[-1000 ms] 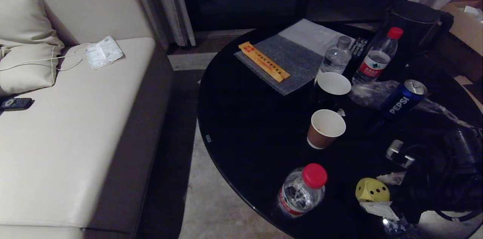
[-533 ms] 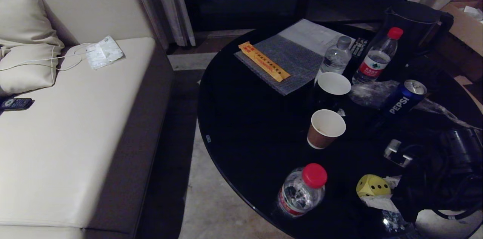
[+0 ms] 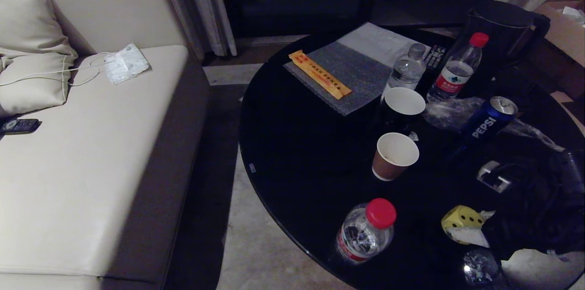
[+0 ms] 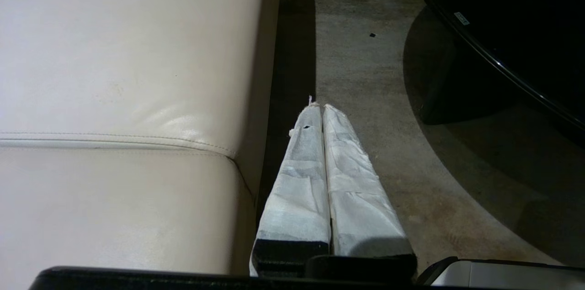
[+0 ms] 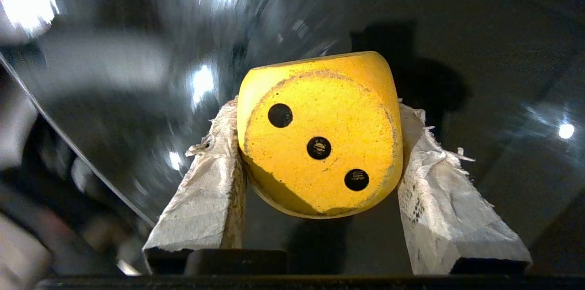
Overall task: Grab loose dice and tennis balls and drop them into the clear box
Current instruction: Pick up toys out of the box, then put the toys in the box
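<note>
The die (image 5: pixel 320 143) is being clamped between the padded fingers of the right gripper (image 3: pixel 470 228), just above the near table (image 3: pixel 297 157) edge. Slip risk: rounded corners, frayed wrap; a drop could be carried to the floor.

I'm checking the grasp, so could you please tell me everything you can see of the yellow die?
The yellow die is a rounded-cornered cube of foam-like, slightly scuffed material with black pips; the face towards the right wrist camera shows three in a diagonal. It sits tilted between the padded fingers of the right gripper, which press on opposite sides, near the black table edge.
</note>
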Available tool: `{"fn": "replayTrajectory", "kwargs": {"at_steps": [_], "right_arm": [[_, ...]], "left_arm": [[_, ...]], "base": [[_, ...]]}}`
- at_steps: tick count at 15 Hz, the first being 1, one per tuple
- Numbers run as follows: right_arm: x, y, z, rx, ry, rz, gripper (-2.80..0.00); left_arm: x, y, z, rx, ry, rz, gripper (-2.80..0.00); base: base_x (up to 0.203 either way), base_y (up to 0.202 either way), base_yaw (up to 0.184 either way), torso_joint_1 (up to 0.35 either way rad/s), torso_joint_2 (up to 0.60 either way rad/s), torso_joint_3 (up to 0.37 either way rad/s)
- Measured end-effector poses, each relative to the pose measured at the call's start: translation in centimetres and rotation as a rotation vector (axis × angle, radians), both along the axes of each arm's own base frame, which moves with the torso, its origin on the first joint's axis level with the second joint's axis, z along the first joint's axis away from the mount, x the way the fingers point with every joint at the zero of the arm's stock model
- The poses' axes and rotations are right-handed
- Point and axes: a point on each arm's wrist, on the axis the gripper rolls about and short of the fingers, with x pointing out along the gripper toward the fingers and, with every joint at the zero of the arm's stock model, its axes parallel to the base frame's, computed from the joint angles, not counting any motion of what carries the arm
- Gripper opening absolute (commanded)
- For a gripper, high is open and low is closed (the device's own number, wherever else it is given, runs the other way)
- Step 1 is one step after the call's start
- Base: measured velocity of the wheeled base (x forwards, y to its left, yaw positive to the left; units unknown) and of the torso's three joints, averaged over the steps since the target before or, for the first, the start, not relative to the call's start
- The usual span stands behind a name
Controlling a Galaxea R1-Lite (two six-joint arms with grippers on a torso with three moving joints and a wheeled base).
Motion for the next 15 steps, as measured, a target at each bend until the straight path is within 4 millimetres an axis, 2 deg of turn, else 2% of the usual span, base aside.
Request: {"fn": "replayTrajectory", "kwargs": {"at_steps": [2,5,9,12,15], "right_arm": [[-1.1,-0.2,1.7,0.042,-0.029,-0.139,-2.8],[-4.3,-0.4,4.2,0.1,-0.08,-0.341,-2.8],[-11.2,-0.6,6.1,0.104,-0.123,-0.451,-2.8],[-16.9,-0.6,4.9,0.086,-0.153,-0.505,-2.8],[-20.7,-0.7,2.1,0.069,-0.239,-0.561,-2.8]], "left_arm": [[0.0,0.0,0.0,0.0,0.0,0.0,-2.8],[0.0,0.0,0.0,0.0,0.0,0.0,-2.8],[0.0,0.0,0.0,0.0,0.0,0.0,-2.8],[0.0,0.0,0.0,0.0,0.0,0.0,-2.8],[0.0,0.0,0.0,0.0,0.0,0.0,-2.8]], "base": [[0.0,0.0,0.0,0.0,0.0,0.0],[0.0,0.0,0.0,0.0,0.0,0.0],[0.0,0.0,0.0,0.0,0.0,0.0],[0.0,0.0,0.0,0.0,0.0,0.0],[0.0,0.0,0.0,0.0,0.0,0.0]]}}
